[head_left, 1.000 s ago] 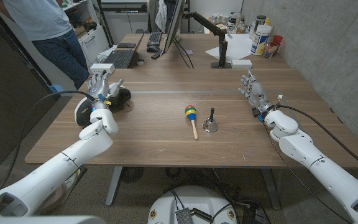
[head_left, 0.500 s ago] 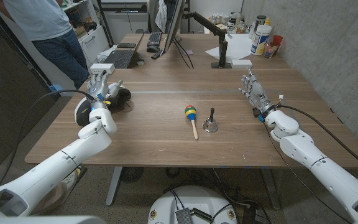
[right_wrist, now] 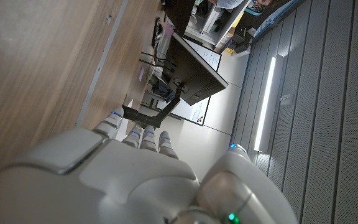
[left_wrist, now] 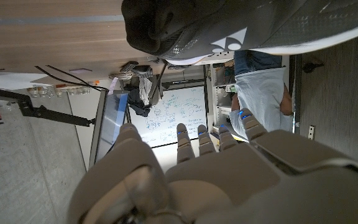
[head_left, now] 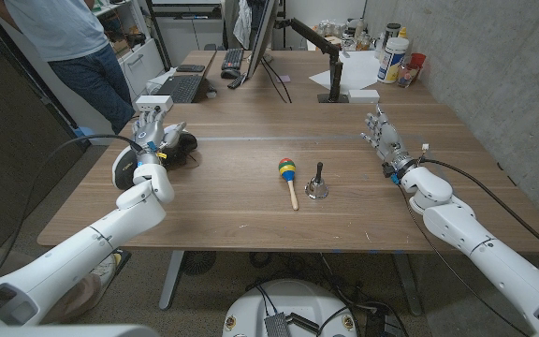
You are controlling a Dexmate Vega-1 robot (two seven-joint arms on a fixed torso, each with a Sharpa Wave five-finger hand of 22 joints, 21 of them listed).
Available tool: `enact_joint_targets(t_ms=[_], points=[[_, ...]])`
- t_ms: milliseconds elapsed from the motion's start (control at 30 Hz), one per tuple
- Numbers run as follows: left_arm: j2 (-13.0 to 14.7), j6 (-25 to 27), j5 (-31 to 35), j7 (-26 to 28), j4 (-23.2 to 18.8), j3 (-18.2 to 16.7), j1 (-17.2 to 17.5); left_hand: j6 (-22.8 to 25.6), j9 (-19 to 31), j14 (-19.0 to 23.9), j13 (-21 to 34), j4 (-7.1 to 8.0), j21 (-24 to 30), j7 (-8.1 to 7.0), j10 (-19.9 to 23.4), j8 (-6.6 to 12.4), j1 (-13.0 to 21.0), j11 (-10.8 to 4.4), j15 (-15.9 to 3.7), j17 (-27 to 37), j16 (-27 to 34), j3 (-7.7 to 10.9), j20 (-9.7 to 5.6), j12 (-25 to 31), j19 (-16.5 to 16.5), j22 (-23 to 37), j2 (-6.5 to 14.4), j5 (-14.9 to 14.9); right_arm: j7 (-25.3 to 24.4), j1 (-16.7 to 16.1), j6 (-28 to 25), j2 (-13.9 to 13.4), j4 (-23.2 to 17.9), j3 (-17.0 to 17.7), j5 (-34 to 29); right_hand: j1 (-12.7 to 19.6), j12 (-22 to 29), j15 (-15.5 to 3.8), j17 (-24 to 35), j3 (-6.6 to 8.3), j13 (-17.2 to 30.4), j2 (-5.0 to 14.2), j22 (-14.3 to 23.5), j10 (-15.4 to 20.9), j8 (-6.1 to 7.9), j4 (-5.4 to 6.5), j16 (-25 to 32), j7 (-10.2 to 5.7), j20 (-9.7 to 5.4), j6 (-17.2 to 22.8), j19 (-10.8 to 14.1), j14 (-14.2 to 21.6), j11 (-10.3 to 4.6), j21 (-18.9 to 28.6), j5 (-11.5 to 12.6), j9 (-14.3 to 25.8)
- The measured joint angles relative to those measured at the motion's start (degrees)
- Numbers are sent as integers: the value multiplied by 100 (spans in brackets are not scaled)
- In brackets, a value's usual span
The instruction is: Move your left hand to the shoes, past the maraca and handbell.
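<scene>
A pair of shoes [head_left: 182,146], black and grey, lies at the table's left edge; in the left wrist view the shoes [left_wrist: 229,25] sit close beyond my fingers. My left hand [head_left: 153,126] is held level just above them, fingers spread and holding nothing. From its own wrist camera the left hand [left_wrist: 216,180] has straight fingers with nothing in them. The maraca [head_left: 288,172], with a striped coloured head and a wooden handle, and the small metal handbell [head_left: 317,183] lie mid-table. My right hand [head_left: 380,137] stands open at the right, well away from them; the right hand [right_wrist: 135,180] holds nothing.
A person [head_left: 73,42] stands behind the table's far left corner. A keyboard [head_left: 178,87], a monitor [head_left: 262,37] on a stand, a black lamp arm [head_left: 321,47] and several bottles [head_left: 393,58] crowd the far side. A concrete wall [head_left: 513,75] runs along the right.
</scene>
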Motion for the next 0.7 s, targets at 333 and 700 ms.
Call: enact_joint_targets(t_ms=[333,700], points=[[10,-38,7,-37,83,34,-18,0,0,0,0,0,0,0,31,0,0,-31,0,0,0,0,0,0,0,0,0,0,-12,-34,21,-18,-23,27,2,0,0,0,0,0,0,0,0,0,0,0,0,0,0,0,0,0,0,0,0,0],[-10,-110,8,-70,238,96,-69,116,0,-19,0,1,0,-23,71,0,0,-72,-19,0,0,49,-24,0,23,0,0,0,-14,-44,25,-23,-32,33,5,0,0,0,-1,0,0,0,0,0,0,0,0,0,0,0,0,0,0,0,0,0]])
